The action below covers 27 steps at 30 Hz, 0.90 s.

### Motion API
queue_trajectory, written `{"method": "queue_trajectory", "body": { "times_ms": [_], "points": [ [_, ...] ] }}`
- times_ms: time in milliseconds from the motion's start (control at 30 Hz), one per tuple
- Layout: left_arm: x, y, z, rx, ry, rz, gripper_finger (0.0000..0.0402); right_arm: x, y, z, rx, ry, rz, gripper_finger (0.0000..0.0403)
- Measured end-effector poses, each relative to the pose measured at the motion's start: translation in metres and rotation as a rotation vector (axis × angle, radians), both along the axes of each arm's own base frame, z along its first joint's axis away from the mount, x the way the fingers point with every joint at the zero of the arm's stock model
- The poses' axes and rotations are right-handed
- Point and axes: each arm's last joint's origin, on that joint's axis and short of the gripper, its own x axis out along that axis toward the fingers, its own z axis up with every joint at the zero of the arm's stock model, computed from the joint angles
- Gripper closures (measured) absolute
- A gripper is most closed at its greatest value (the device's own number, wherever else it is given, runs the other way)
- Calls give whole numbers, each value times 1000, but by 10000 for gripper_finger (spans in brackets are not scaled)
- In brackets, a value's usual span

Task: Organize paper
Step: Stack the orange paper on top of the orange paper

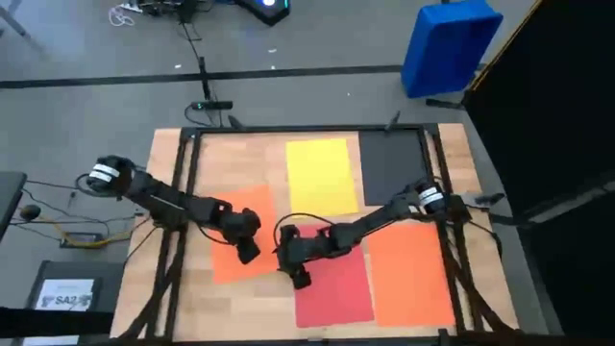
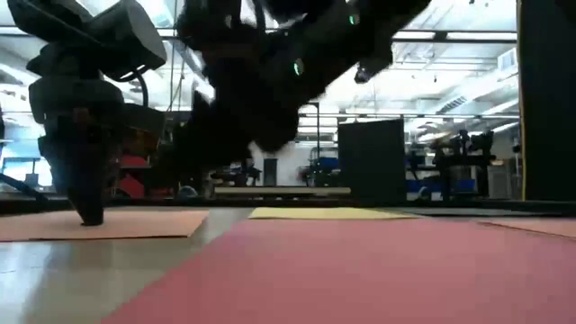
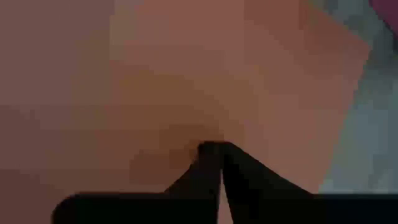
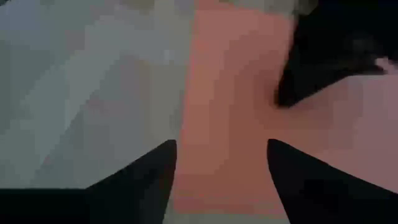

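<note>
Now | left hand: fingers together, tips pressed on the thin orange paper sheet lying tilted at the wooden table's left-centre | right hand: fingers apart, over the right edge of the same tilted orange sheet, nothing held | yellow sheet, dark grey sheet, second orange sheet lie flat, well apart from both hands.

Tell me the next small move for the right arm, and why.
Probably lower the open right pincer to the tilted orange sheet's edge, then close it. In the right wrist view it straddles the orange sheet's edge, one finger over bare table. The left pincer, shut, presses the tilted orange sheet nearby, so keep clear of that pincer.
</note>
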Motion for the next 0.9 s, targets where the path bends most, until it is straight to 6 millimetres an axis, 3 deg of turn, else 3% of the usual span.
{"method": "queue_trajectory", "body": {
  "times_ms": [100,333,900],
  "points": [
    [0,0,0,-5,-2,-1,401,0,7,-10,2,30,-7,171],
    [0,0,0,-9,-4,-1,401,0,11,-10,-63,31,-50,174],
    [1,0,0,-11,-12,-1,401,4,-5,-8,-268,-23,-201,183]
  ]
}}
